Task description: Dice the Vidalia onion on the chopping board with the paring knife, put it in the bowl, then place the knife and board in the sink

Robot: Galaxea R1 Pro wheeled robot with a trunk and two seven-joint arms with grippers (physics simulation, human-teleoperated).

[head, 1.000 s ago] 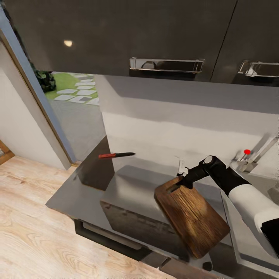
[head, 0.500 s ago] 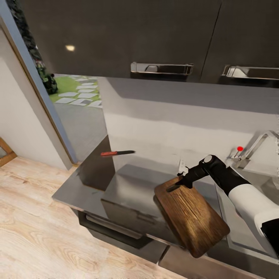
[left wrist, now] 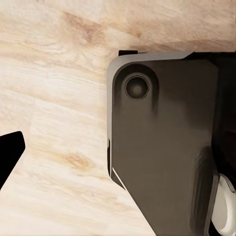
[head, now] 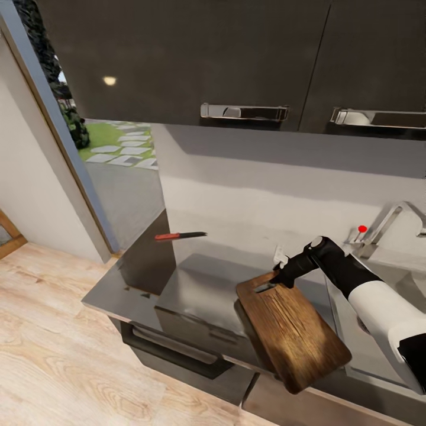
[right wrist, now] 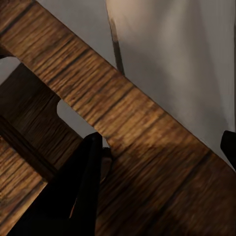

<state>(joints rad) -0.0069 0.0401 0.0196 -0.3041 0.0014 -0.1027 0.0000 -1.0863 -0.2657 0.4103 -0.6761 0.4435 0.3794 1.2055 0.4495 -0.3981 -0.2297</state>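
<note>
Dark glossy wall cabinets point(head: 195, 53) run across the top of the head view, each with a chrome bar handle point(head: 244, 111); a small light glint sits on the left door. Below them a pale grey wall point(head: 248, 189) carries a soft shadow band. Light wooden plank flooring point(head: 53, 349) covers the lower left. At far left a grey-framed doorway point(head: 47, 112) opens onto green grass with pale stepping stones point(head: 115, 142). Dark drawer fronts point(head: 177, 349) sit below.
</note>
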